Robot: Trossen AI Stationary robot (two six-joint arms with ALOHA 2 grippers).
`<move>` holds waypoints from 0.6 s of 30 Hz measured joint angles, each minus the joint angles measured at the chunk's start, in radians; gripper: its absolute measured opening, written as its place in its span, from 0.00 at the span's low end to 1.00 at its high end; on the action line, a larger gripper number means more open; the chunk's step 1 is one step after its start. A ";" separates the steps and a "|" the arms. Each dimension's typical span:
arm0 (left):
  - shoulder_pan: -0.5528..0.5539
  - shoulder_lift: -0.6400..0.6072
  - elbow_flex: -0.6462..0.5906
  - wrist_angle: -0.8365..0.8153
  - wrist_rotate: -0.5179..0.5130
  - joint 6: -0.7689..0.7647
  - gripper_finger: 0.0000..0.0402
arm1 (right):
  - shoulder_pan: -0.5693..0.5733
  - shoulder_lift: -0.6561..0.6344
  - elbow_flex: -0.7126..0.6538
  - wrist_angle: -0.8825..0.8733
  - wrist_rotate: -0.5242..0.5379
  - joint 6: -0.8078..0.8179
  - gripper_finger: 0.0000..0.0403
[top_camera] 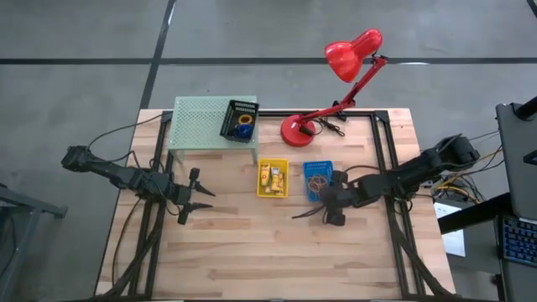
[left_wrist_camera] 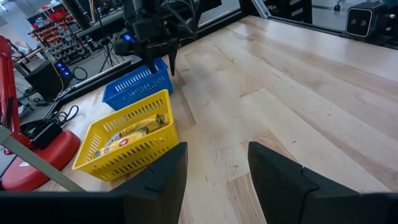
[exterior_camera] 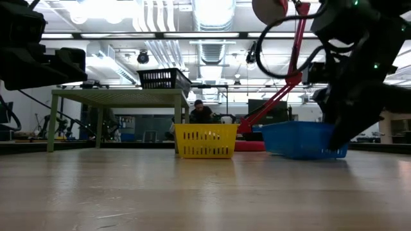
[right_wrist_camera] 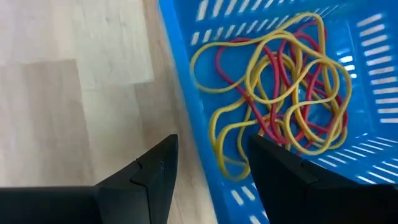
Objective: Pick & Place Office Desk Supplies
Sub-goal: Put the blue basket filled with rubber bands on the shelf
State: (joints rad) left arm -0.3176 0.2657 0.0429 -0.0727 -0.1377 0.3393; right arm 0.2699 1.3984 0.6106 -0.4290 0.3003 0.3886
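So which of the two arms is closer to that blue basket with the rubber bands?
The right one. Its tool hangs open right at the blue basket, over its near edge. The left tool, also open, sits far across the table, beyond the yellow basket.

Wooden table — on it: green mesh shelf, yellow basket, blue basket, red lamp.

Robotics lab: concrete floor, ceiling ducts, equipment racks.
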 joint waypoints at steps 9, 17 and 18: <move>0.000 0.000 0.000 0.000 0.000 0.000 0.43 | 0.000 0.028 0.003 0.000 0.025 -0.011 0.47; 0.000 0.000 0.000 0.000 0.000 0.000 0.43 | 0.000 -0.021 0.005 0.033 0.020 -0.106 0.43; 0.000 0.000 0.000 0.000 0.000 0.000 0.43 | 0.000 -0.029 0.005 0.035 0.017 -0.114 0.43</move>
State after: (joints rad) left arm -0.3176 0.2657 0.0426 -0.0727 -0.1379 0.3393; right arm 0.2703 1.3692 0.6151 -0.3938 0.3173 0.2749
